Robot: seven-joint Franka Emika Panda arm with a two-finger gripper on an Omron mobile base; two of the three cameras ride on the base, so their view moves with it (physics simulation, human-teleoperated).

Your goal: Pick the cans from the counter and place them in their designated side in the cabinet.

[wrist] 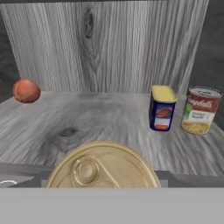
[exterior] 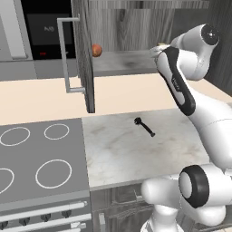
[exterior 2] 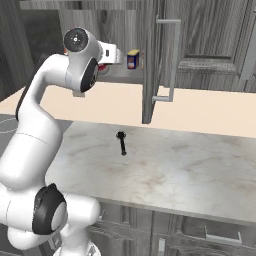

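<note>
Cans: you see the gold-lidded can (wrist: 103, 166) on its side, axis roughly horizontal, lid toward the hand camera; blue can (wrist: 162, 108) upright on cabinet shelf (wrist: 87, 122). Grip state: cannot tell.

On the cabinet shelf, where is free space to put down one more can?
The shelf is bare across its middle, between the orange ball at the left and the blue can. The right end is crowded: the blue can and the red can stand close together.
</note>
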